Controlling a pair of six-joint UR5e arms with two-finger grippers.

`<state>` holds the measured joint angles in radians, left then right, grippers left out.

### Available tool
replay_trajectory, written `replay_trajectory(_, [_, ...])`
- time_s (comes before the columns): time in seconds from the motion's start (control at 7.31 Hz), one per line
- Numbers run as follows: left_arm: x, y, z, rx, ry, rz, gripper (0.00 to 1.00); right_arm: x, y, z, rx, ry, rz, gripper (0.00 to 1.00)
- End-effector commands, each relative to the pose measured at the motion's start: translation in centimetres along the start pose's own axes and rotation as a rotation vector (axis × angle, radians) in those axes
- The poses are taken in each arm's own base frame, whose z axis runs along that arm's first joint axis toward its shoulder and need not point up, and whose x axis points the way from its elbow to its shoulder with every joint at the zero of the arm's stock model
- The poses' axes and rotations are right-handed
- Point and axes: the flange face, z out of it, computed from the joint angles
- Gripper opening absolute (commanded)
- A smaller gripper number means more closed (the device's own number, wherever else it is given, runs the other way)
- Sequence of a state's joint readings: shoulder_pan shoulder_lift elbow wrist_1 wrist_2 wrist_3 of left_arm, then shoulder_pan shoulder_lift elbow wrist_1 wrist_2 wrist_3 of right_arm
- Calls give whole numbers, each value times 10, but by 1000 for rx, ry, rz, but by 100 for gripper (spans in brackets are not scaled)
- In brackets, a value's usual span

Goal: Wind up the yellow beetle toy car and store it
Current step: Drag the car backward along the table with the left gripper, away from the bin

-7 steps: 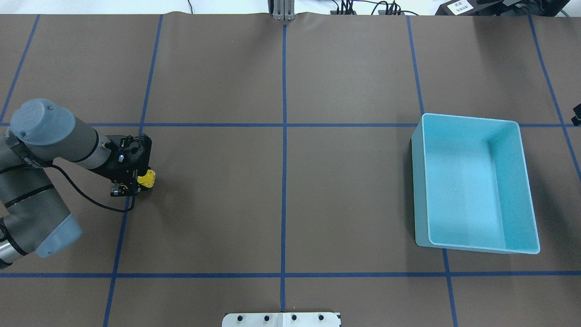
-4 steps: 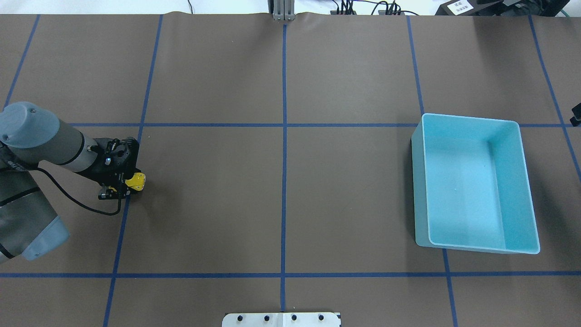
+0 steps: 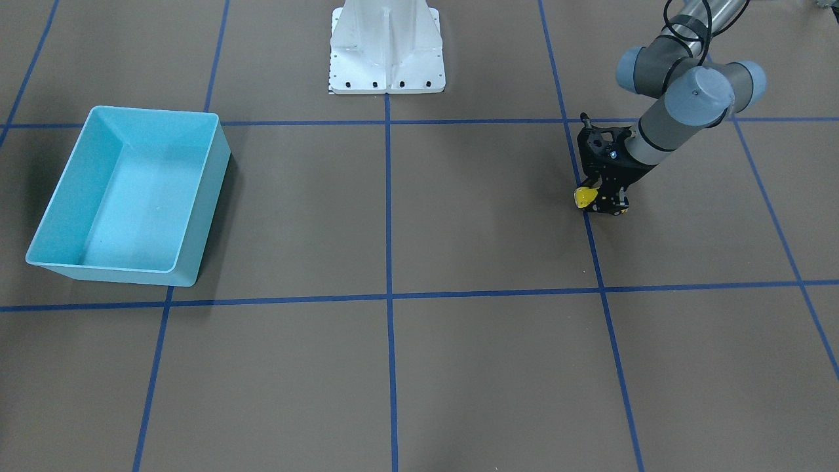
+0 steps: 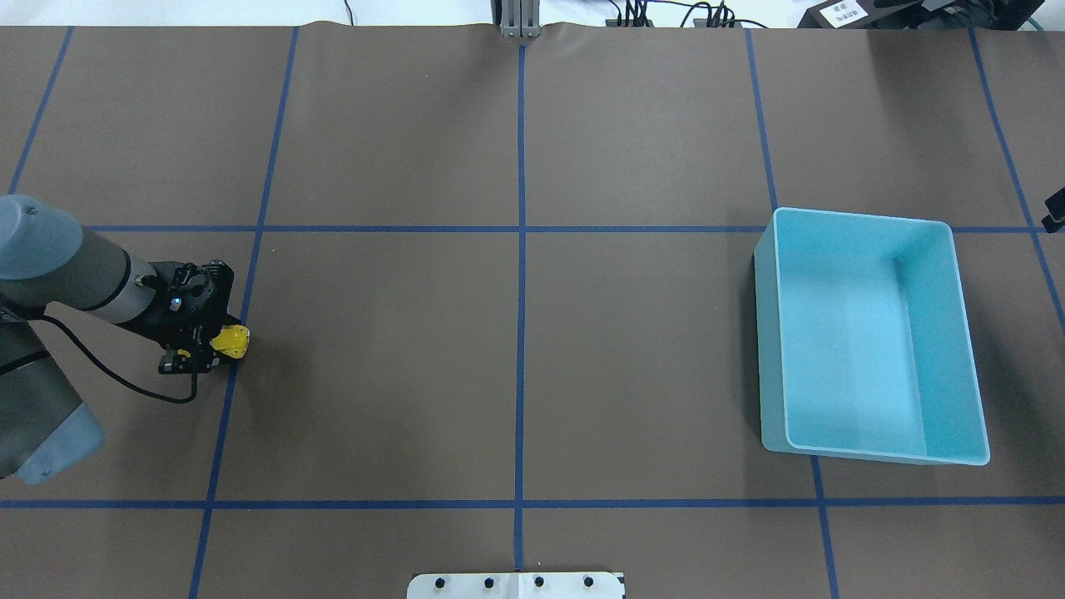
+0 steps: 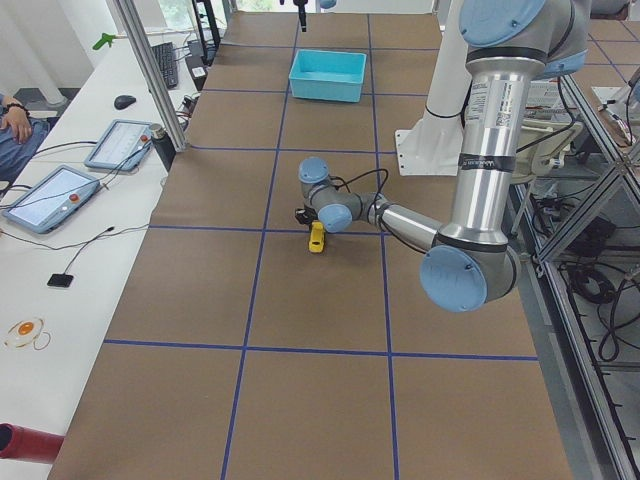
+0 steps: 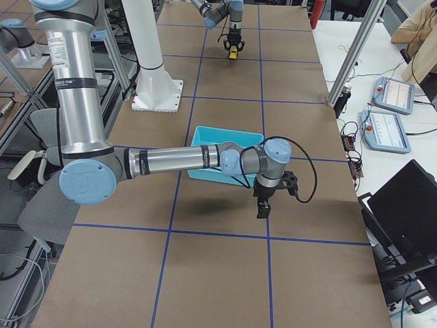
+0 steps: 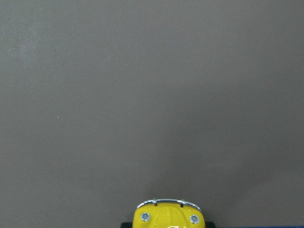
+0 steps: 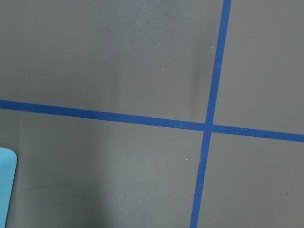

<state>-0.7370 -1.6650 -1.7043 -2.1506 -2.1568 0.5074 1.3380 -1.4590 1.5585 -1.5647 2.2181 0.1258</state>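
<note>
Overhead exterior: the left gripper (image 4: 218,348) is clamped on the yellow beetle toy car (image 4: 232,341), well apart from the light blue bin (image 4: 765,349), across the table from it; the right gripper (image 6: 263,205) hangs near the bin; whether its fingers are spread, I cannot tell.

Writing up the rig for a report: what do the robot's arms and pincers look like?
The left arm and right arm are silver-grey tubes with pale blue-grey joint caps and black bands. The left pincer is black with a blue light; a black cable loops off its wrist. The right pincer is black, with its looping cable.
</note>
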Motion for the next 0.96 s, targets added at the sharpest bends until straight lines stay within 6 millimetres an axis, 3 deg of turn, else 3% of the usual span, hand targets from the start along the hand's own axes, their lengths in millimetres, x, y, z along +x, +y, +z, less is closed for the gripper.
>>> replay_trajectory(0.0, [10,17,-1,20,10,8,0,0,0,1,-2,0,-1,100])
replay_trajectory(0.41, [9,41,-7,8,12,32,0,-2,0,2,-3,0,-3,100])
replay_trajectory(0.82, [8,52,-11,5,16,41,0,-3,0,5,-9,2,-3,100])
